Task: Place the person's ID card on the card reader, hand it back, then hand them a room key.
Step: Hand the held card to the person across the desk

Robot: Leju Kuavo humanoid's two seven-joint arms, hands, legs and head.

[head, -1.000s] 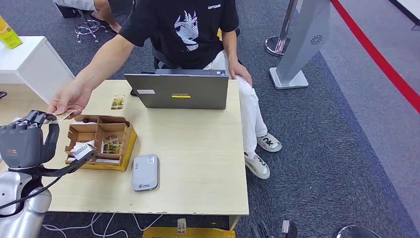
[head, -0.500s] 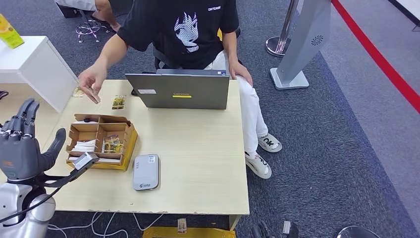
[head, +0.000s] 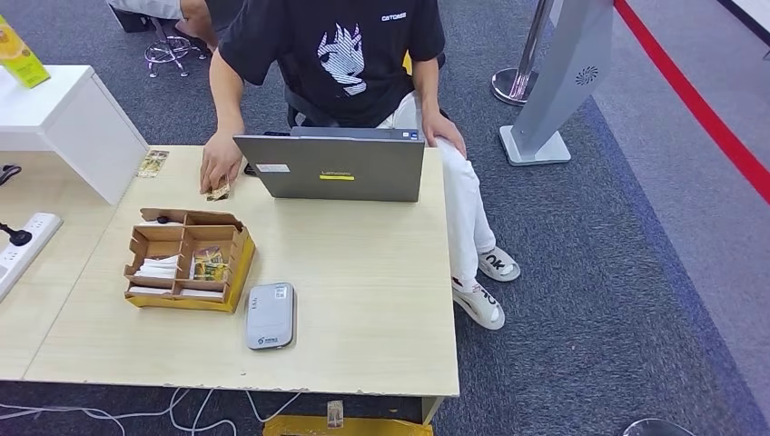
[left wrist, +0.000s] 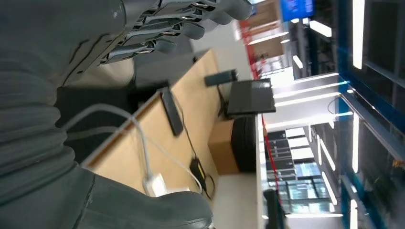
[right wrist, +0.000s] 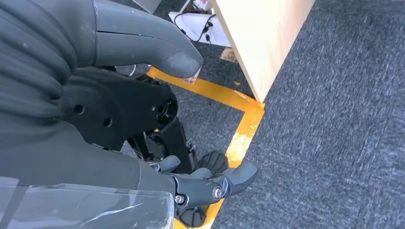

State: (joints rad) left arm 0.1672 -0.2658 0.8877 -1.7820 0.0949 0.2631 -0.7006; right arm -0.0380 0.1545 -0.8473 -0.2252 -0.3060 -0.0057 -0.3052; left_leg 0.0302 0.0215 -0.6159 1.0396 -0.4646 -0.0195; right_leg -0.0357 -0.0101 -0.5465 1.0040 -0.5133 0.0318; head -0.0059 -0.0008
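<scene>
A person [head: 340, 54] in a black shirt is sitting at the far edge of the table [head: 363, 272], behind an open laptop [head: 331, 168], and is pressing one hand [head: 218, 168] onto a small card [head: 218, 192] lying on the wood just beside the laptop's left end. A second card [head: 153, 163] is lying near the table's far left corner, well apart from the first; which of the two is the ID card and which the room key I cannot tell. The card reader [head: 270, 315] is lying flat near the front edge, its long axis running front to back, just beside the right wall of the cardboard tray [head: 186, 261], whose compartments are holding more small cards and papers. The left hand [left wrist: 95, 95] is hanging off beyond the table's left edge with its fingers [left wrist: 191, 24] spread straight and gripping nothing. The right hand [right wrist: 119, 109] is hanging low over the carpet by the front corner of the table, thumb and fingers apart, also carrying nothing. Both cards are lying toward the far left of the table, so the left hand looks the nearer one for any coming reach, and judging by how things lie, the handover looks nearly finished.
</scene>
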